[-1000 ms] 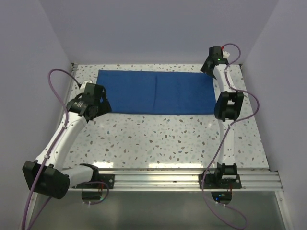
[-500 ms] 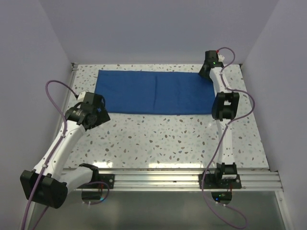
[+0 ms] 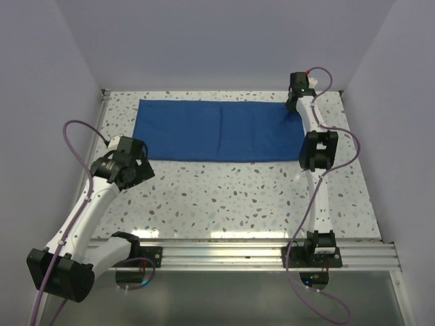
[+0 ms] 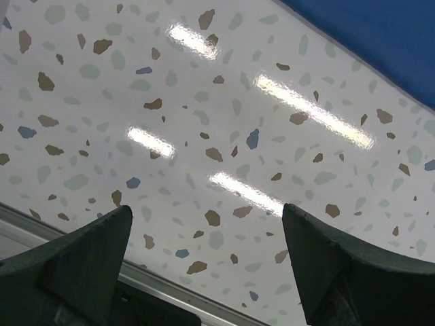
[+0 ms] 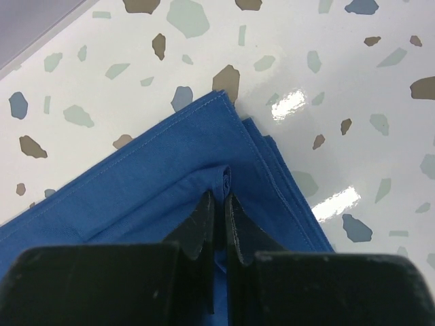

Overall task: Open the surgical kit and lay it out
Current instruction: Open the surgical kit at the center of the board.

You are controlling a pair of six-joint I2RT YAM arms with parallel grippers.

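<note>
The surgical kit shows as a folded royal-blue cloth wrap (image 3: 217, 130) lying flat across the far part of the speckled table. My right gripper (image 3: 294, 106) reaches to its far right corner. In the right wrist view the right gripper (image 5: 221, 197) is shut, and a small ridge of the cloth (image 5: 149, 183) is pinched between its black fingers. My left gripper (image 3: 138, 157) hovers just off the wrap's near left corner. In the left wrist view the left gripper (image 4: 207, 207) stands wide open with only tabletop between its fingers, and the cloth edge (image 4: 380, 34) sits at the upper right.
Purple-grey walls (image 3: 41, 102) close in the table on the left, right and far sides. An aluminium rail (image 3: 224, 252) carrying both arm bases runs along the near edge. Purple cables (image 3: 75, 136) loop off each arm.
My right gripper has shut on the far right corner of the cloth. The left arm has drawn back toward the near left, off the wrap's edge, still open.
</note>
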